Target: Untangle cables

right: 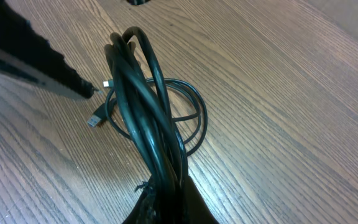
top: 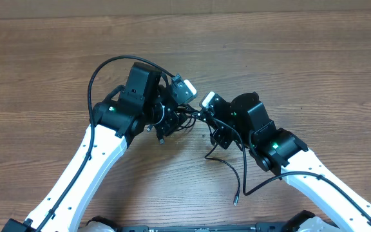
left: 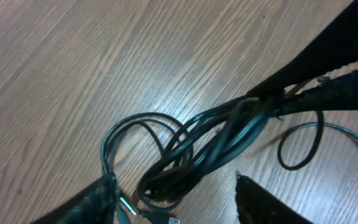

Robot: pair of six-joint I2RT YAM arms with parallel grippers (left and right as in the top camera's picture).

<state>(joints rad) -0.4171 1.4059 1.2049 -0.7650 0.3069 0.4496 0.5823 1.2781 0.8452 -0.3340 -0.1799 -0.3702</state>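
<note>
The cables (top: 189,118) are a knotted bundle of thin black cords held above the wooden table, between my two grippers. In the right wrist view my right gripper (right: 169,202) is shut on one end of the bundle (right: 145,106), which stretches away from it. In the left wrist view my left gripper (left: 176,179) is open, and the looped end of the bundle (left: 204,149) lies between its fingers. Small plugs (right: 94,120) show at that looped end. In the overhead view the left gripper (top: 166,125) and the right gripper (top: 206,118) are close together.
A loose thin strand (top: 234,180) trails from the bundle toward the front edge and ends in a small plug (top: 235,201). Thicker black arm wires loop over both arms. The wooden table (top: 314,71) stretches all around.
</note>
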